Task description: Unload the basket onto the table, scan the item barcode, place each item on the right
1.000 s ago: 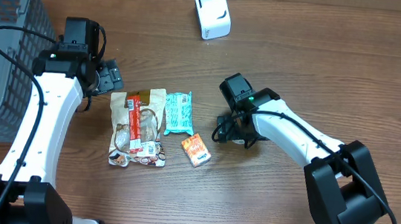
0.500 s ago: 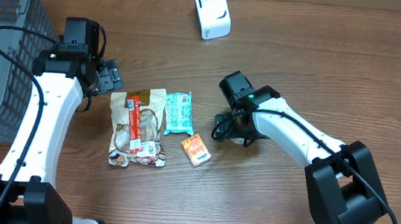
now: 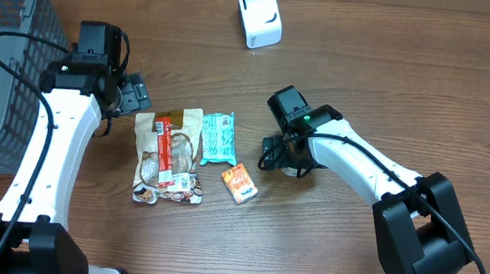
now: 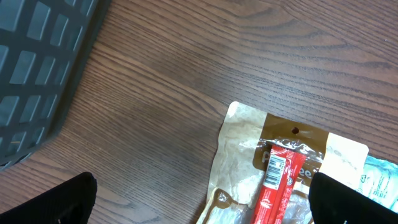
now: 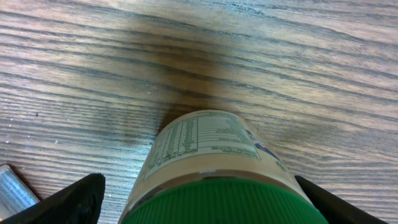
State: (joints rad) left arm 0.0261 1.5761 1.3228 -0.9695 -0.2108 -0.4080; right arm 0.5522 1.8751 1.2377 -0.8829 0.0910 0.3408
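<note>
So the right gripper (image 3: 284, 159) is sitting low over a small bottle (image 5: 205, 155) with a green lid (image 5: 224, 202). Its jaws are spread wide, one finger on each side. There's bare wood showing between the bottle and one finger, so I'd call it straddling, not gripping yet. My guess is that's the item to scan. It stands upright on the table (image 3: 398, 71) right of the snack pile, and the printed label faces the wrist, which makes sense if you plan to clamp it and turn the label toward the reader. I can't pick out an actual barcode on it, the print's too small. The white barcode scanner (image 3: 260, 15) is parked at the far edge, well apart from the bottle, so the bottle will need carrying over. The left gripper (image 3: 133, 94) hangs just off the top corner of a brown snack bag (image 3: 168, 152), jaws also fully wide and holding nothing. It looks like it's just waiting out of the way. Next to that bag is a teal packet (image 3: 218, 137), touching or nearly, with a little orange box (image 3: 240, 184) just below it. As for containers, the grey mesh basket (image 3: 52, 21) sits at the left edge, and I can't see anything in the part that's in frame. It's probably where scanned stuff ends up.
</note>
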